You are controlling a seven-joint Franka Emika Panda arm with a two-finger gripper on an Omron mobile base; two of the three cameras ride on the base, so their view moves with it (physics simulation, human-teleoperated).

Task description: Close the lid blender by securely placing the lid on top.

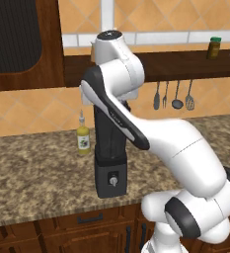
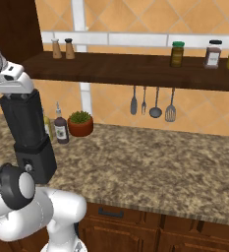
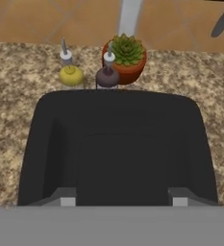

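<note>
The black blender stands near the counter's front edge, its dark tapered jar on a boxy base with a small silver knob. My hand sits right on top of the jar, and the arm hides the jar's rim in the left base view. In the hand view the black rounded-square lid lies close under the camera. My gripper has one fingertip against each side of the lid's raised centre and is shut on it. The lid sits level at the jar's top; whether it rests on the rim I cannot tell.
A small yellow oil bottle, a dark bottle and a potted plant stand behind the blender by the wall. Utensils hang under a wooden shelf holding jars. Granite counter stretches to the right.
</note>
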